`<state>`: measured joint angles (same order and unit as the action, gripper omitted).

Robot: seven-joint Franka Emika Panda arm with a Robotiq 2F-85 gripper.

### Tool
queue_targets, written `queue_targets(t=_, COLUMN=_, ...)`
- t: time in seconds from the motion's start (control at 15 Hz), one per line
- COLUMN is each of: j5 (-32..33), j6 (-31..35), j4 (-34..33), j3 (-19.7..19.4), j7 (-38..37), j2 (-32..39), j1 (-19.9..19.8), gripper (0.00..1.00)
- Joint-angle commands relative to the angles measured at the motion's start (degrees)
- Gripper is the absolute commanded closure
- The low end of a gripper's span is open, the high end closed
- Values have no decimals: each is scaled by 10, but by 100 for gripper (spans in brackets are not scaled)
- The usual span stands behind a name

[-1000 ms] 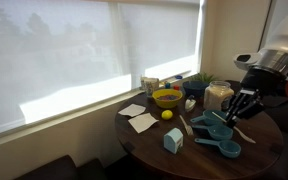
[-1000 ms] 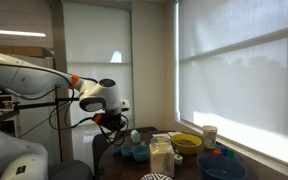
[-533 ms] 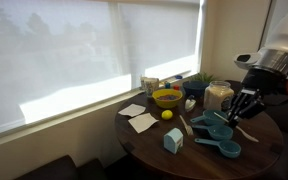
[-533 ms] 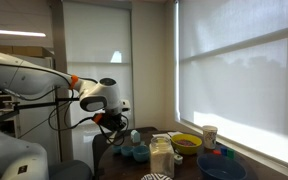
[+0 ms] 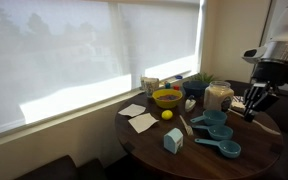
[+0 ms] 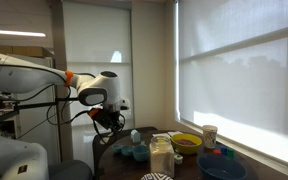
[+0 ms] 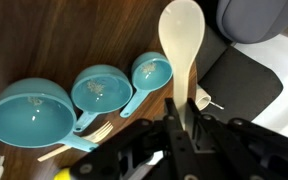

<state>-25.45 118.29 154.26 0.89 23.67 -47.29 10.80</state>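
Black end effector point(image 7: 187, 108) grips a cream spoon point(image 7: 181, 40). At its nine o'clock, three turquoise measuring cups point(image 7: 101, 90) lie on the dark brown, wood-grained worktop point(image 7: 44, 40). In an exterior view, bowl point(image 5: 167, 98) and lemon point(image 5: 167, 114) are yellow, napkins point(image 5: 139, 120) white.

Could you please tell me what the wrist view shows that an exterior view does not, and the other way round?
Only the wrist view plainly shows the pale spoon, its handle running between the fingers of the end effector, and a fork lying by the cups. Only an exterior view shows the yellow bowl, the jar and the window blinds. Both show the three teal measuring cups in a row on the dark wooden table.
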Motion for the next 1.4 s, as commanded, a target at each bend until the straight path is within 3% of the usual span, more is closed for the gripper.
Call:
queue_targets(t=0.0, j5=60, j6=-57, j4=3, j3=-9, j7=-72, j2=-31, j1=-26, gripper=97)
queue_targets(t=0.47, j5=124, j6=-71, j4=44, j3=-34, j7=-169, j2=-49, j1=-113, gripper=97)
queue_targets(t=0.73, j5=135, j6=-44, j4=36, j3=-41, j7=-221, j2=-7, j1=-155, gripper=97)
queue_targets(t=1.33, j5=131, j6=58, j4=37, j3=-26, j7=-305, j2=96, j1=-171, gripper=97)
